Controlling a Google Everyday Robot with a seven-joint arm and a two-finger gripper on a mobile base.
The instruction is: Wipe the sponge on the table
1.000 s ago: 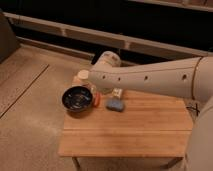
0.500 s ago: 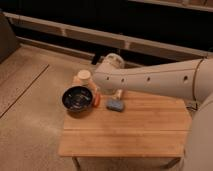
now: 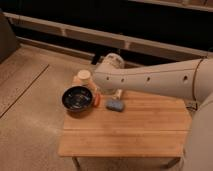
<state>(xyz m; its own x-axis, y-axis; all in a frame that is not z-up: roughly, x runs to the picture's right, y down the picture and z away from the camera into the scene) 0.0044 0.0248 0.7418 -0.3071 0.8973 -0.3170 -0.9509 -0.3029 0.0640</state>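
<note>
While my gripper hangs, jaws spread, well above the small blue-grey soft sponge on the light wooden plank table, the round black bowl sits nearby; I cannot tell its contents.

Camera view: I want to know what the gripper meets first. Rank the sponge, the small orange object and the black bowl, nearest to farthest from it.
The gripper hangs over the back edge of the table, below the arm.
1. The sponge, well beneath it.
2. The small orange object, further toward picture-left.
3. The black bowl, farthest, at the picture-left end.
</note>
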